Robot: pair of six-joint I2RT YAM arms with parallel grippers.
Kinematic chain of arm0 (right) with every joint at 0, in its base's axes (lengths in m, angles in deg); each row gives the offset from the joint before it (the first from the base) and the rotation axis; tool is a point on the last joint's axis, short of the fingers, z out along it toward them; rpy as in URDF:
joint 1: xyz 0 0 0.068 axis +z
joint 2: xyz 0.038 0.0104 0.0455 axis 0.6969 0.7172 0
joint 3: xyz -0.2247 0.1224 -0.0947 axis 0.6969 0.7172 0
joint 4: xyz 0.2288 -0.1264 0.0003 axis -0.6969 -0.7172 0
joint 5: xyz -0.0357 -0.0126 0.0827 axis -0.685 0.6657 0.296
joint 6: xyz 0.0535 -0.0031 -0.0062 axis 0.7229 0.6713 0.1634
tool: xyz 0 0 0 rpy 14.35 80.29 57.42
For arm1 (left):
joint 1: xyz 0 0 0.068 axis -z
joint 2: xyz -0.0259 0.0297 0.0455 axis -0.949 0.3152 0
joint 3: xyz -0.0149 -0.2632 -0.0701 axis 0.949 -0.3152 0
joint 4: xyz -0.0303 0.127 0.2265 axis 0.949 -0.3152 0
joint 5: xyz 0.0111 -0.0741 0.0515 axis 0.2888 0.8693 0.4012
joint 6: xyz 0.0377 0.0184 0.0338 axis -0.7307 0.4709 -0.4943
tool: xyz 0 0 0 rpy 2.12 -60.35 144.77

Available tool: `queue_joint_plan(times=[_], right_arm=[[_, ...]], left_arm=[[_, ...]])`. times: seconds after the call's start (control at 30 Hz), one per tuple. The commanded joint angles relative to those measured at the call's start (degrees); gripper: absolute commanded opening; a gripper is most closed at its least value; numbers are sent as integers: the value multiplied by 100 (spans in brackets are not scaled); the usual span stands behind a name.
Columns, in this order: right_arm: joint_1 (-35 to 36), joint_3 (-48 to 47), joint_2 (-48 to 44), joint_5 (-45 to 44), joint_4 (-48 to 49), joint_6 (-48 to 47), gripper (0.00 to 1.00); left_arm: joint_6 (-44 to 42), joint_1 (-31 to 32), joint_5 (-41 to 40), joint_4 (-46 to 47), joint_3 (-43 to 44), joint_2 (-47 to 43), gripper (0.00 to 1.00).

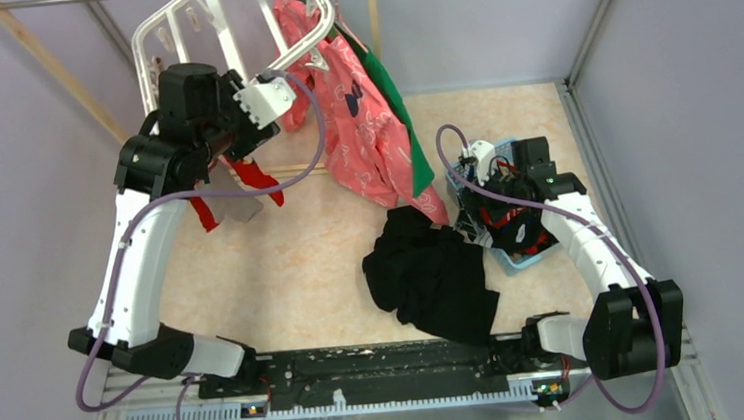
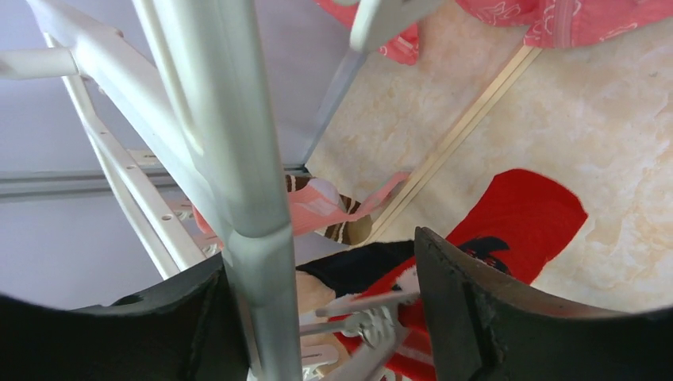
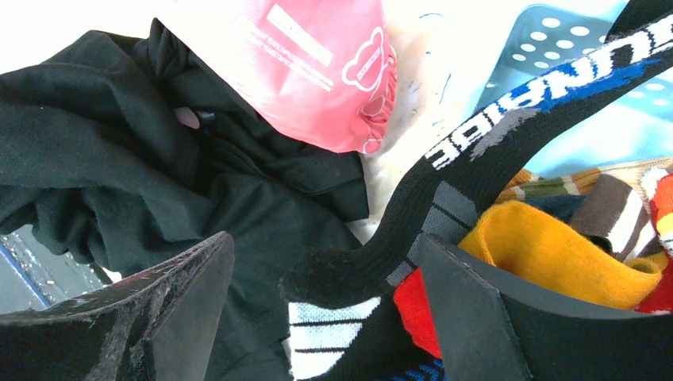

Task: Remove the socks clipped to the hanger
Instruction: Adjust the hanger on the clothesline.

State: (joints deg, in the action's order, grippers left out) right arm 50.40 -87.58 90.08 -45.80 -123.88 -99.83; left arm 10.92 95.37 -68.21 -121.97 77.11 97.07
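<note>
The white plastic hanger (image 1: 173, 30) hangs at the back left. My left gripper (image 1: 232, 141) is up against it. In the left wrist view my left gripper (image 2: 317, 317) is open, with a hanger crossbar (image 2: 238, 159) between the jaws, against the left finger. Below hang a red sock (image 2: 524, 214), a pale pink sock (image 2: 317, 208) and a dark sock (image 2: 357, 266), with a white clip (image 2: 381, 317) beside them. The red socks (image 1: 245, 180) also show from above. My right gripper (image 3: 325, 309) is open over a black lettered sock (image 3: 476, 151) and a mustard sock (image 3: 548, 246).
A blue perforated basket (image 1: 542, 254) at the right holds several socks under my right gripper (image 1: 492, 195). A black cloth heap (image 1: 433, 275) lies mid-table. A pink printed shirt (image 1: 362, 131) and a green garment (image 1: 401, 117) hang from the rail beside the hanger.
</note>
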Motion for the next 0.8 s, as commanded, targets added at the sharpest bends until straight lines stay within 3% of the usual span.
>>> queue_joint_plan(times=[0.0, 0.07, 0.2, 0.4, 0.6, 0.77], right_arm=[[25, -36, -58, 80, 146, -20, 86], [20, -48, -50, 94, 146, -19, 86], [34, -67, -15, 106, 142, -14, 86], [42, -88, 11, 125, 122, -2, 86], [52, -80, 19, 125, 129, 1, 86], [56, -96, 46, 117, 126, -6, 86]], left_arm=[[47, 51, 15, -614, 18, -429, 75], [45, 50, 124, -865, 161, -528, 85], [216, 50, 541, -1092, 323, -794, 94], [711, 51, 1025, -885, -33, -1270, 97], [979, 51, 1007, -257, -760, -1918, 99], [1046, 48, 1059, -102, -693, -2082, 99]])
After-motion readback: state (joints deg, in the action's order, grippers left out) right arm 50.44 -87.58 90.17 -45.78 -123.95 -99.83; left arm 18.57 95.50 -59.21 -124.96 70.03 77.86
